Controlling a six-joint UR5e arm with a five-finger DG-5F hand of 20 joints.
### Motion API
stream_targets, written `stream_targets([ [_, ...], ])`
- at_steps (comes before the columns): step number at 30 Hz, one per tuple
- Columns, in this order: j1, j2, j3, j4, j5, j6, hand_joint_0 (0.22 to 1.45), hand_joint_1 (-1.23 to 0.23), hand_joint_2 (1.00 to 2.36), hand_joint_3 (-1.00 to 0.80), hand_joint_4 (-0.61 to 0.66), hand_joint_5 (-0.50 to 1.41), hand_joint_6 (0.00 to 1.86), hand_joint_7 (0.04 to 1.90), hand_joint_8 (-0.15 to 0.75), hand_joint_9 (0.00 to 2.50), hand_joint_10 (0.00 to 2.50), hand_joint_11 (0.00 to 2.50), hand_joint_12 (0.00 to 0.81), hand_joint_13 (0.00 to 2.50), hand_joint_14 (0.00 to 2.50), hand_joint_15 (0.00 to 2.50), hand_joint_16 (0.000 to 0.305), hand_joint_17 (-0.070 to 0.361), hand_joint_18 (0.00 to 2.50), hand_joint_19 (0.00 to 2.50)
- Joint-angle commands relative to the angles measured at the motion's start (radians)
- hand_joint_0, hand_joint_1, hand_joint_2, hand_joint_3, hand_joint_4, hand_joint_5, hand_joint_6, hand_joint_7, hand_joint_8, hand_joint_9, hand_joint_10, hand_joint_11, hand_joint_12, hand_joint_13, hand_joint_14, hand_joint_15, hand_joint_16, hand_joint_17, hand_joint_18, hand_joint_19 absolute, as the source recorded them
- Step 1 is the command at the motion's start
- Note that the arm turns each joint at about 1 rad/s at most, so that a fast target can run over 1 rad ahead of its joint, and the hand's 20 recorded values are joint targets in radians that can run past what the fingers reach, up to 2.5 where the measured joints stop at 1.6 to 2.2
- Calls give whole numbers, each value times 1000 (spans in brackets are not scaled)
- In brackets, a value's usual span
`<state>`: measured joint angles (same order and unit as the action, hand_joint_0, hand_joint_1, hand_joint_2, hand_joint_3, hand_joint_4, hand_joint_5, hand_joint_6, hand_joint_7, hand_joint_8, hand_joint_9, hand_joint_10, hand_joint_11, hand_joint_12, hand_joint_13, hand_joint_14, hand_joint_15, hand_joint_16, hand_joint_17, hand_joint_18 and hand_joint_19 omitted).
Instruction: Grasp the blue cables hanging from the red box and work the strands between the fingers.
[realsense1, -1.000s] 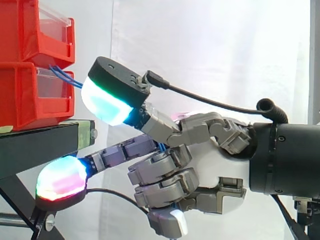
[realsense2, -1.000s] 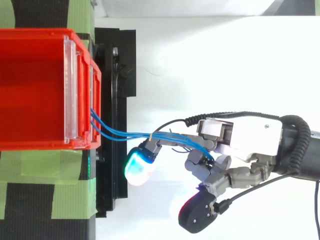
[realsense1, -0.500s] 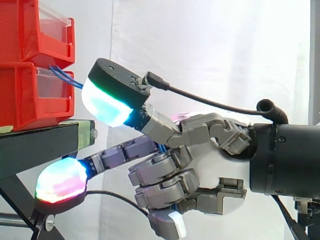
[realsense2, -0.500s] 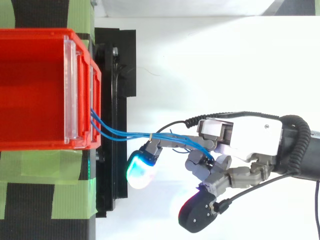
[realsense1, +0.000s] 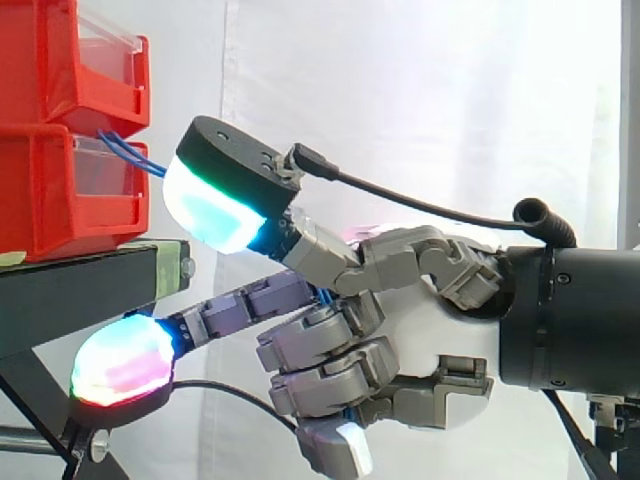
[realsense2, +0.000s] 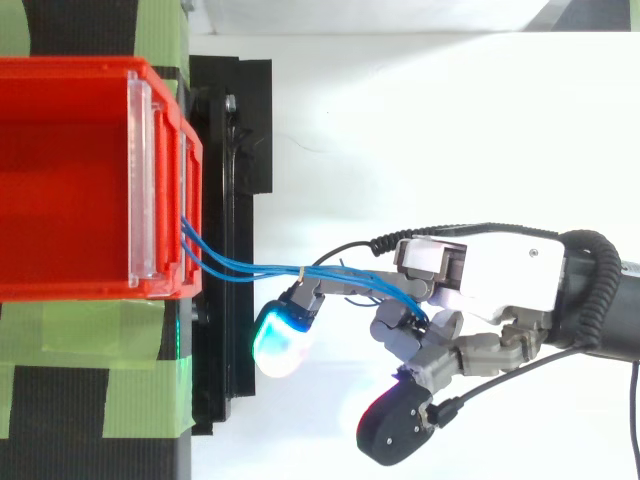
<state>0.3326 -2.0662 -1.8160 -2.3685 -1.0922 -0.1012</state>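
Top view gives me the clearest read. The grey, many-jointed robot hand (realsense2: 500, 280) sits at about 4 o'clock in the picture. Its fingers are curled round the thin blue cable strands (realsense2: 260, 270), which disappear among them near the palm, so I call it clenched on the cables. One outstretched finger ends in a cyan-glowing pad (realsense2: 280, 335) just beside the strands, at their 6 o'clock. From the hand the strands run toward 9 o'clock, bunched by a small pale tie (realsense2: 301, 272), to the front lip of the red plastic box (realsense2: 70, 62), which rests on the black metal stand (realsense2: 235, 130). In the side view the strands leave the box at about 10 o'clock. I judge the grasp made and the working step in hand. Next calls for gentle rolling of the fingers, without tugging the strands out of the box.
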Motion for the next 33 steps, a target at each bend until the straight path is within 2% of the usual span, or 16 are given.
stream_targets([
  [1,0,0,0,0,0,0,766,-561,1001,-988,287,83,7,1141,561,1351,2500,2500,711,1752,2500,1929,211,158,1987,718],
  [33,-1,0,0,0,0,0,768,-558,1001,-981,285,80,7,1137,558,1344,2500,2500,694,1729,2500,1916,206,155,1970,705],
])
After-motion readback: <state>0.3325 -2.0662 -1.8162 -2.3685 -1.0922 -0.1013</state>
